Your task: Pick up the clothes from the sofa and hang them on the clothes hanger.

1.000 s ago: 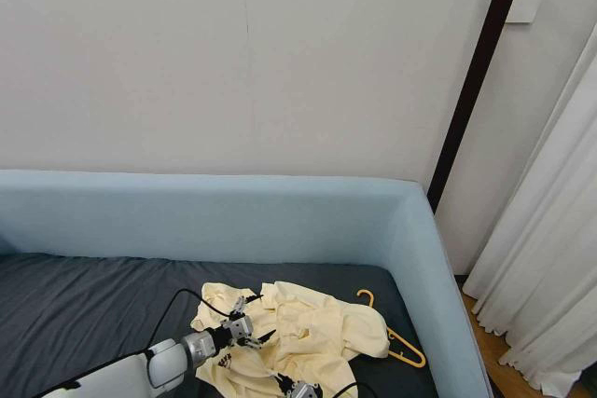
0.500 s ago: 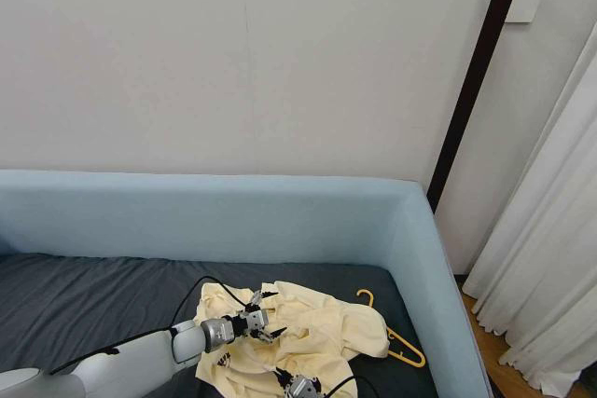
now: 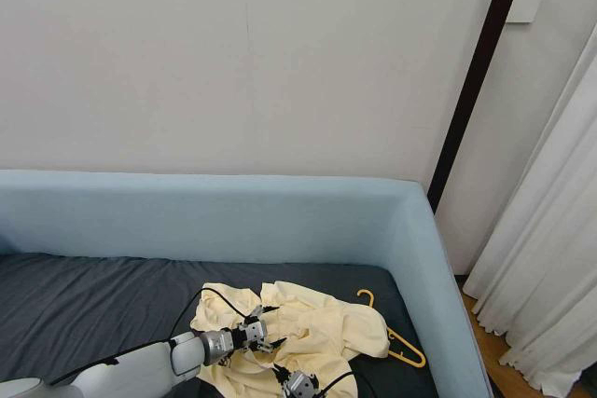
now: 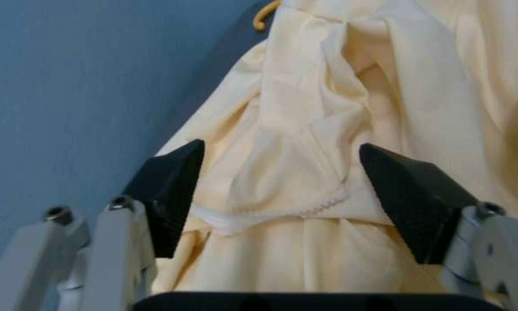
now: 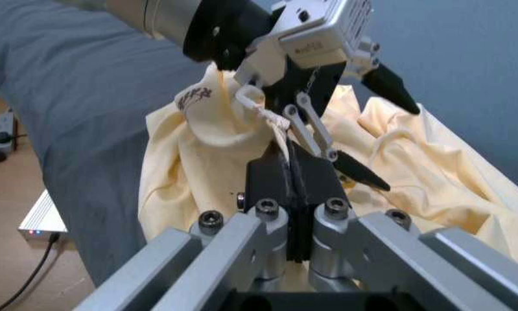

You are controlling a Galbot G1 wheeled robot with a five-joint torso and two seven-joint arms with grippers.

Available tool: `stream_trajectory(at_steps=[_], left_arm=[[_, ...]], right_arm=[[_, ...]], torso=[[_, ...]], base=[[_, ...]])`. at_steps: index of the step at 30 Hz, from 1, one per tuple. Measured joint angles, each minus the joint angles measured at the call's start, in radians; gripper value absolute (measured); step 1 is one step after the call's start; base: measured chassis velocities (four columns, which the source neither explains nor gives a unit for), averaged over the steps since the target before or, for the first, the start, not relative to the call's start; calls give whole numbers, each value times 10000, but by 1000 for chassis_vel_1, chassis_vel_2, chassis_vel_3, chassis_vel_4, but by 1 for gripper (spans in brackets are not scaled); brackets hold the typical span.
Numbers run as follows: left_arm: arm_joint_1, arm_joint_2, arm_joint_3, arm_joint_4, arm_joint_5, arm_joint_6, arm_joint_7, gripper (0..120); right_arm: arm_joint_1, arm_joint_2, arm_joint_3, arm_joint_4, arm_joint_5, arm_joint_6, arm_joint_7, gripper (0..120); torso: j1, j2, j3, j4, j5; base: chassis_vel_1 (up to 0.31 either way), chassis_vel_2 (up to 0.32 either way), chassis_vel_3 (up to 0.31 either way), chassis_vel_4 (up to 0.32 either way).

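Hovering over yellow shirt [image 3: 322,331] on sofa [image 3: 233,216]: L gripper [image 4: 274,194], fingers wide; R gripper [image 5: 291,176], fingers pressed together on its edge.

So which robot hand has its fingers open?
The left gripper: its fingers spread wide over the pale yellow garment; the right gripper has them pressed together.

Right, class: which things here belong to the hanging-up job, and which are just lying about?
Job: garment; hanger; sofa; left gripper, open over the garment; right gripper, shut, holding its edge.

Lying about: curtain; white box and cable on the floor.
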Motion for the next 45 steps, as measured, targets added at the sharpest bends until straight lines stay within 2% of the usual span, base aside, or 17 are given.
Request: stream_trajectory(at_steps=[3, 4, 7, 10, 13, 18, 21, 23, 26, 27, 31, 35, 42, 45], left_arm=[[92, -201, -52, 231, 49, 2, 94, 56], [92, -201, -52, 231, 49, 2, 94, 56], [115, -363, -74, 432, 79, 40, 198, 45], [111, -439, -48, 599, 94, 85, 282, 47], [118, -528, -1, 845, 87, 111, 370, 59], [162, -658, -6, 1058, 163, 111, 352, 56], [165, -787, -86, 1159, 227, 119, 245, 39], [162, -807, -95, 1162, 233, 117, 240, 36], [133, -865, -89, 1145, 233, 115, 239, 22], [133, -865, -89, 1145, 233, 115, 239, 22], [179, -1003, -71, 1219, 231, 115, 237, 4], [191, -1070, -120, 1296, 215, 118, 196, 0], [5, -623, -523, 675, -285, 374, 4, 0], [-220, -140, -1016, -200, -889, 720, -189, 0]], right_arm=[[39, -25, 35, 0, 117, -52, 35, 0], [39, -25, 35, 0, 117, -52, 35, 0], [60, -43, 23, 9, 275, -98, 81, 0], [64, -45, 22, 61, 340, -132, 111, 0], [72, -88, 22, 173, 452, -207, 164, 0], [78, -148, 45, 228, 474, -219, 178, 0], [62, -217, 91, 245, 472, -219, 181, 0], [57, -223, 99, 245, 470, -219, 181, 0], [35, -225, 104, 245, 465, -211, 186, 0], [35, -225, 104, 245, 465, -211, 186, 0], [5, -239, 120, 245, 463, -179, 187, 0], [-18, -278, 177, 245, 452, -122, 184, 0], [33, -364, 395, 226, 437, -48, 166, 0], [39, -588, 679, 364, 522, -42, 168, 0]], torso=[[0, 0, 0, 1, 0], [0, 0, 0, 1, 0], [0, 0, 0, 0, 0], [0, 1, 0, 1, 1], [0, 0, 0, 1, 1], [0, 0, 0, 1, 0], [0, 0, 0, 1, 0], [0, 0, 0, 0, 0], [0, 0, 0, 1, 1], [0, 0, 0, 1, 1], [0, 0, 0, 1, 1], [0, 0, 0, 1, 0], [0, 0, 1, 2, 2], [0, 0, 1, 2, 2]], base=[[0, 0, 0, 0], [0, 0, 0, 0], [0, 0, 0, 0], [0, 0, 0, 0], [0, 0, 0, 0], [0, 0, 0, 0], [0, 0, 0, 0], [0, 0, 0, 0], [0, 0, 0, 0], [0, 0, 0, 0], [0, 0, 0, 0], [0, 0, 0, 0], [0, 0, 0, 0], [0, 0, 0, 0]])
